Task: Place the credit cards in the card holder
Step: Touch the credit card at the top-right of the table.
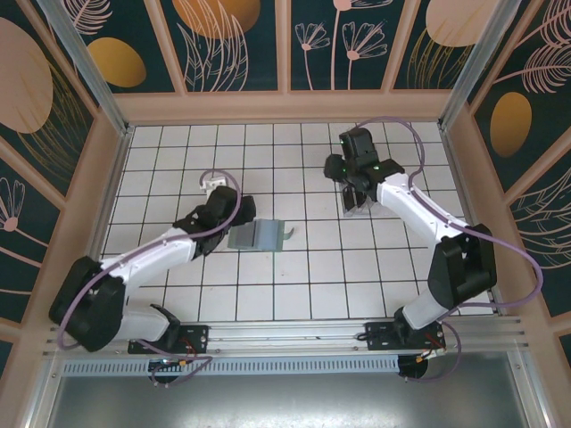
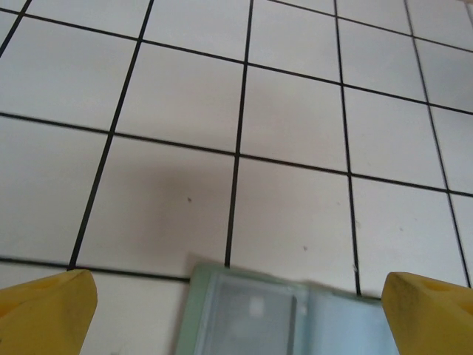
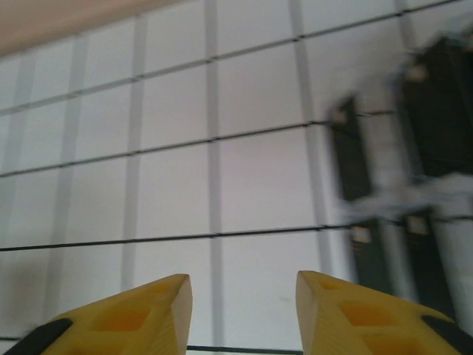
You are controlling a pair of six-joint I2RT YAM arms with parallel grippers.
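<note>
Card holder (image 1: 257, 235) lies flat and opened out mid-way across the tiled table (image 1: 294, 285), inner side up with a pocket window showing in the left wrist view, so a card can slide in from above. Left gripper (image 2: 236, 316) sits just left of the holder, well above the table near its edge, fingers (image 2: 52, 310) spread wide with nothing between them. It looks placed to steady or pin the holder, not carry anything. Credit cards (image 3: 353, 151) are not at the holder: they stand on edge in a clear rack (image 1: 357, 205), well right of the holder and further back, probably upright so a pinch can take one by its faces. Right gripper (image 3: 242, 310) hovers close by the rack, jaws parted, empty. Its wrist view is blurred, so card count and any contact with the rack can't be told. Judgement: task at its start, no card seen in the holder. Next is the right arm pinching one card. Cards are thin, so slipping or tipping the light rack is the risk.
</note>
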